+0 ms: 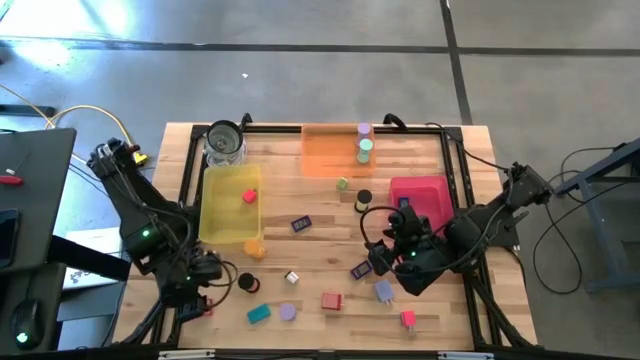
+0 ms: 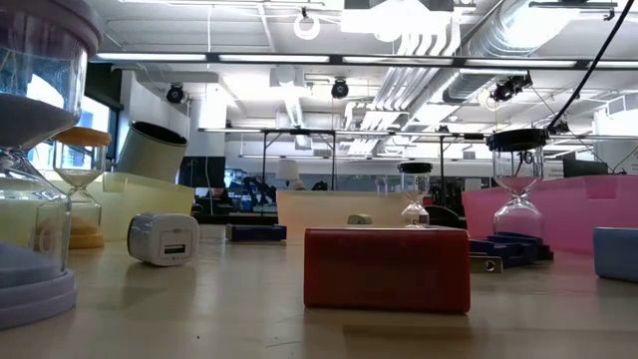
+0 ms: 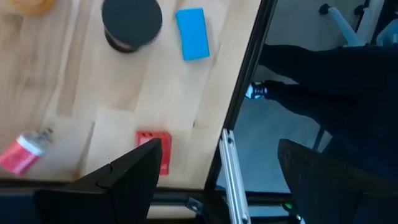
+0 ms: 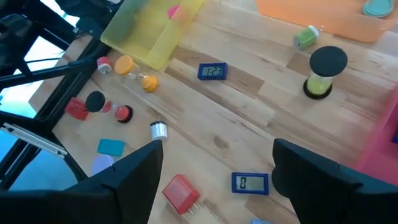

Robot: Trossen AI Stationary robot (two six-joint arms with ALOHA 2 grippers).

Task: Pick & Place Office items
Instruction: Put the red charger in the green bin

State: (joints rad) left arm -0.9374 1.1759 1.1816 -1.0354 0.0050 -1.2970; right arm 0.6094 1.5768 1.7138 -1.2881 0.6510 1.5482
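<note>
Scattered across the near half of your wooden table [image 1: 320, 255], the office items lie loose: a red block [image 1: 332, 300] at centre front, its long axis running across the table, a teal block [image 1: 259, 314] angled to its left, a lavender piece [image 1: 288, 312] between them, and a black cylinder [image 1: 248, 283] standing upright just behind the teal one. A dark-blue block [image 1: 302, 224] sits tilted farther back near the yellow tray [image 1: 212, 205], which holds one red piece [image 1: 249, 197]. Your left gripper [image 1: 205, 290] hovers at the front-left corner, fingers spread, nothing between them. Your right gripper [image 1: 385, 262] hangs over the right-centre boards, jaws likewise parted and empty, just in front of the pink tray [image 1: 432, 195]. Behind, the orange tray [image 1: 325, 150] carries green and purple cylinders, and the glass jar [image 1: 225, 142] stands at the back left.
</note>
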